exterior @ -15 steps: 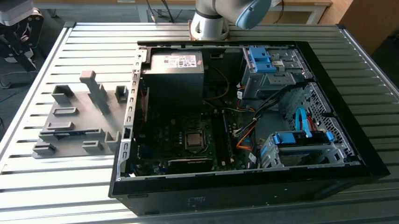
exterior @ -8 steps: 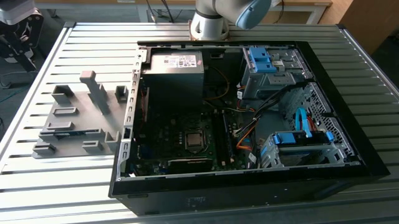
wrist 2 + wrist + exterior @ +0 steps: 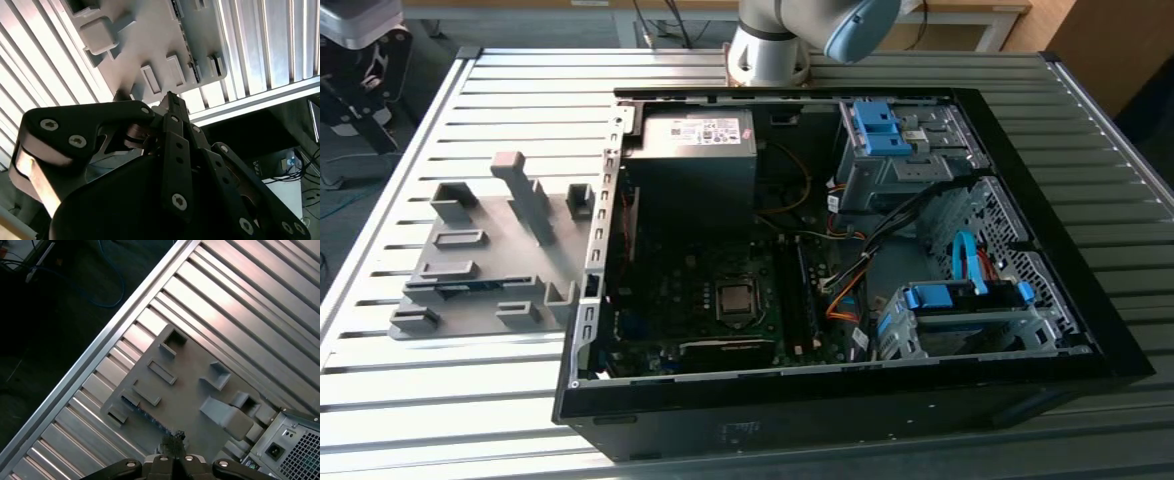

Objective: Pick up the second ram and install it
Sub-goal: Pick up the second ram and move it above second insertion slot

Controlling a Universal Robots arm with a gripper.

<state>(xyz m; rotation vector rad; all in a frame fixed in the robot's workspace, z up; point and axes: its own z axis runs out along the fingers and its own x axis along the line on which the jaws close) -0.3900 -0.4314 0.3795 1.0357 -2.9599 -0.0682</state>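
The second ram [image 3: 470, 285] is a thin blue stick lying in the grey slotted holder [image 3: 507, 235] at the exterior view's left, beside the open computer case [image 3: 854, 390]. In the first wrist view the ram [image 3: 145, 412] appears as a dark strip of chips along the holder [image 3: 195, 390]. My gripper [image 3: 173, 439] hangs well above that strip, fingertips together and nothing between them. The second wrist view has the black gripper [image 3: 170, 97] linkage in front of the holder [image 3: 145, 35], with the ram [image 3: 184, 32] edge-on.
The case holds a motherboard [image 3: 720, 300], a silver-grey power supply [image 3: 694, 150], blue drive-bay clips [image 3: 881, 125] and loose cables [image 3: 847, 290]. The arm's base [image 3: 767, 50] stands behind the case. The slatted metal table [image 3: 454, 400] ends close to the holder [image 3: 75, 375], with dark floor beyond.
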